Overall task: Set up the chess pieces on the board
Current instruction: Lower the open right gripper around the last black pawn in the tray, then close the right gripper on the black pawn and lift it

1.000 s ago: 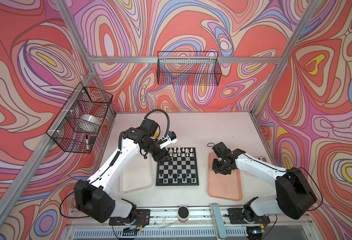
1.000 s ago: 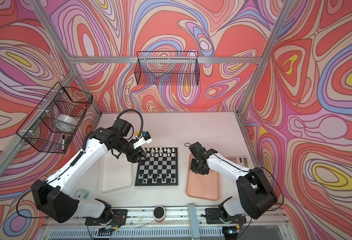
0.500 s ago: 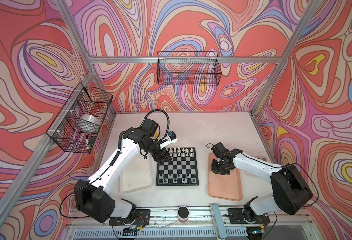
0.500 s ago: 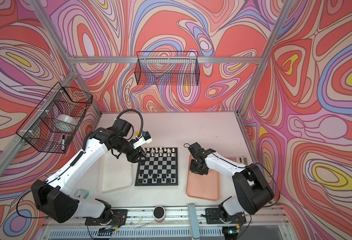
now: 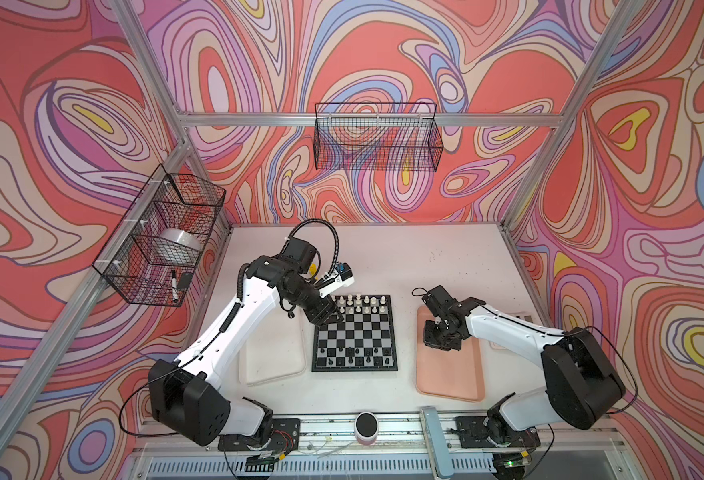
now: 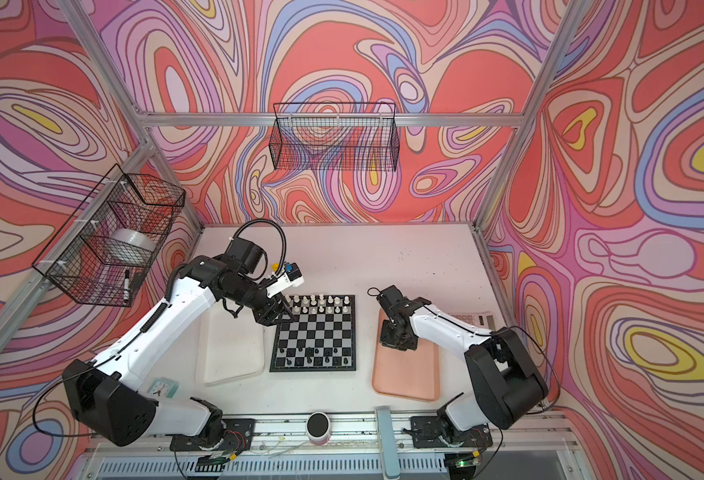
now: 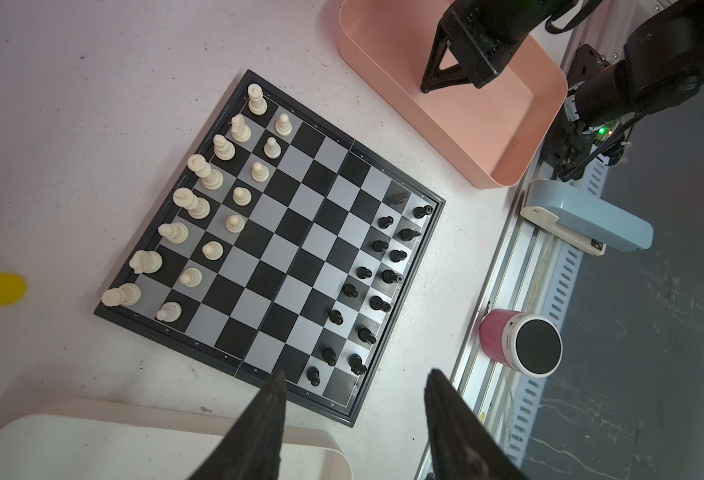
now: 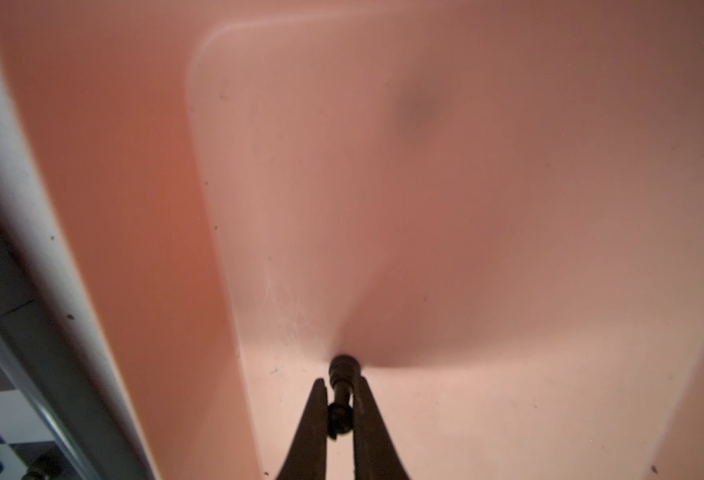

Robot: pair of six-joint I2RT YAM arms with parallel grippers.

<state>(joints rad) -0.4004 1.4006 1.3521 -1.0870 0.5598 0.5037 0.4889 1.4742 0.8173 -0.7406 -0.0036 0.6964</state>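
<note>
Looking down in both top views, we find the board [image 5: 356,328] lying flat on the table between two trays, a square of black and silver-grey checks inside a black border; cream-white chessmen [image 5: 366,300] stand in two rows along its far edge, and black chessmen [image 5: 350,353] stand along its near edge, each tiny beside the grippers; in the left wrist view we see the taller white figures on the outer row and the round-headed pawns just inside them.

To the board's right sits the pink tray [image 5: 450,376]; the right gripper [image 8: 339,386] reaches down into it, fingers pinched nearly together on the stem of a single black piece [image 8: 344,365], whose wider end meets the tray floor as far as we can tell.

Just beside the board's left edge lies the whitish tray [image 5: 271,357]; the left gripper [image 7: 354,378] hangs over that edge near the white rows, fingers about half apart with nothing between them.

On the left wall a wire basket [image 5: 159,241] carries a roll of clear tape [image 5: 177,245] and a marker [image 5: 173,286].
</note>
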